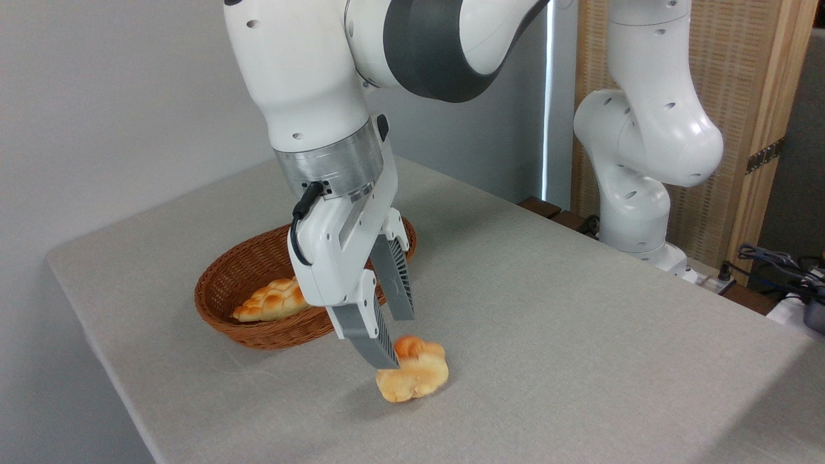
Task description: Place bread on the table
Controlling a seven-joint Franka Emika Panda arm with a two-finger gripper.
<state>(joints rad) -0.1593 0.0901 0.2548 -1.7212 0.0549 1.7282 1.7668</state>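
Note:
The bread (416, 372), a small pale golden bun with lobed edges, is falling towards the light grey table (567, 335) just right of the basket. My gripper (395, 341) hangs directly above and slightly left of it, pointing down, open. The nearer fingertip (385, 361) is at the bun's left edge, while the farther finger is higher and clear of it. Nothing is held between the fingers.
A brown oval wicker basket (258, 336) stands left of the bun, partly behind my gripper, with a longer braided loaf (271, 301) inside. The arm's base (638, 225) is at the table's far right edge. Cables (773, 261) lie beyond it.

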